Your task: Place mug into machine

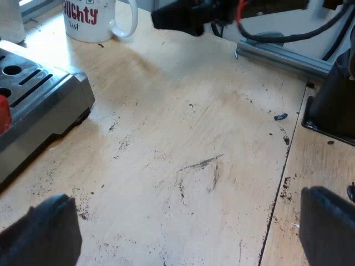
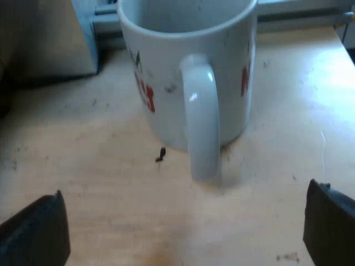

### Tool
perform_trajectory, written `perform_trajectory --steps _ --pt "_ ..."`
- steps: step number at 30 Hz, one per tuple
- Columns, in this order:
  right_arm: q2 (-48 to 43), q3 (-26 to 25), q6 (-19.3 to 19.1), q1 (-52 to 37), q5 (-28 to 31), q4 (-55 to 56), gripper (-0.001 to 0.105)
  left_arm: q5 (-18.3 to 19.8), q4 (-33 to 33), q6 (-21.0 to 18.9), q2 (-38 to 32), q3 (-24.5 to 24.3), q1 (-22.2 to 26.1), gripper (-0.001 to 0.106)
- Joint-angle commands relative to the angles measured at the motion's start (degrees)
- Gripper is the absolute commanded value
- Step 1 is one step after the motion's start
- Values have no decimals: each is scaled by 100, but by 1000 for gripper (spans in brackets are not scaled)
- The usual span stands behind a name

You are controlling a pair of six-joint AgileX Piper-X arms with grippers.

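Two pairs of jaws are hanging wide open, gripping nothing; the right jaws are hovering just short of the white mug (image 2: 183, 83), which is standing upright on the tabletop (image 2: 111, 194), its handle (image 2: 201, 116) pointing back between them; the left jaws are gaping over coffee-flecked wood; the espresso machine (image 1: 50, 94) is sitting beside them, apart from the mug farther off.

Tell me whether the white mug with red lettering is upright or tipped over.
Upright. The white ceramic mug stands on its base on the wooden table, with its open rim upward and its handle vertical.
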Motion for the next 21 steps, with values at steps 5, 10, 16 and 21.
perform_trajectory --steps 5,10,16,21 --pt "2018 -323 -69 -3 0 -2095 86 32 -27 -13 3 3 -27 82" --pt "2939 -584 -69 -3 0 -2394 86 32 -27 -13 3 3 -27 82" --pt "3581 -779 -69 -3 354 -2976 86 -20 -64 -13 3 3 -27 82" --pt "3843 -976 -69 -3 450 -3122 86 -20 -64 -13 3 3 -27 82"
